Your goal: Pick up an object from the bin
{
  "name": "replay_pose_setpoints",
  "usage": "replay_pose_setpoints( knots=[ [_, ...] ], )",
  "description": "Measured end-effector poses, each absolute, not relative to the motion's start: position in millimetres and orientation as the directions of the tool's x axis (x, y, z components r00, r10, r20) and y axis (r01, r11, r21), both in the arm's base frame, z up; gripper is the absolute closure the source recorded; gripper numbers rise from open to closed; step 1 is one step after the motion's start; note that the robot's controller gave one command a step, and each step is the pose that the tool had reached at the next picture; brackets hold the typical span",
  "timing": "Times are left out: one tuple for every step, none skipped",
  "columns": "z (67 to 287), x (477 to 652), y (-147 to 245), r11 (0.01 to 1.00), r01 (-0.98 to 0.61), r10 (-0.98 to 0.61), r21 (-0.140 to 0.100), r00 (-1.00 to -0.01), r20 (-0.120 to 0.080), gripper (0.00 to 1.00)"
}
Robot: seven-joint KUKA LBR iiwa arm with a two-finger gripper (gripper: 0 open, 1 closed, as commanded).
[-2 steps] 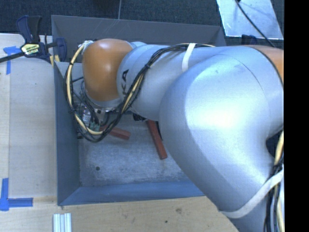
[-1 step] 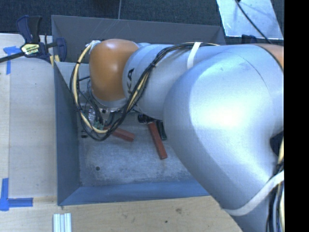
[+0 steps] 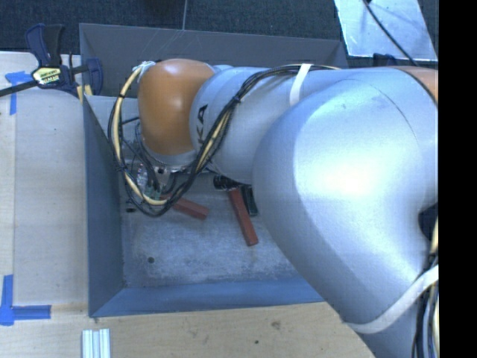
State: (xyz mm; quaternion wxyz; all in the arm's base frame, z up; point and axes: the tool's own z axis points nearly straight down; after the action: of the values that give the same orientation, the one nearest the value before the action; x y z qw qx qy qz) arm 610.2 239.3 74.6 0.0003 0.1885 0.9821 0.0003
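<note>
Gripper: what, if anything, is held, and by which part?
Cannot be told: cables and the orange wrist cover screen the gripper. Two reddish-brown bars lie beside it in the bin.

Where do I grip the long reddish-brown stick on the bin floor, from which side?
Probably its lower half, from straight above, closing across the narrow width: the reddish-brown stick lies flat on bare floor there, while its upper end lies beside a black thing.

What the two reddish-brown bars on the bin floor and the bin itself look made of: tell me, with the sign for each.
Longer reddish-brown bar: probably wood or matte plastic; flat colour, no glint. Shorter reddish-brown bar: same look, likely the same. Bin: painted or dull sheet metal; flat grey walls, sharp folded corners.
</note>
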Motion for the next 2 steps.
replay_pose_setpoints(
  knots=[
    [84.7,610.1,241.3,0.938,0.346,0.346,0.0,-0.938,-0.001,1.0],
    [92.5,610.8,241.1,0.942,0.335,0.335,0.002,-0.942,-0.003,1.0]
  ],
)
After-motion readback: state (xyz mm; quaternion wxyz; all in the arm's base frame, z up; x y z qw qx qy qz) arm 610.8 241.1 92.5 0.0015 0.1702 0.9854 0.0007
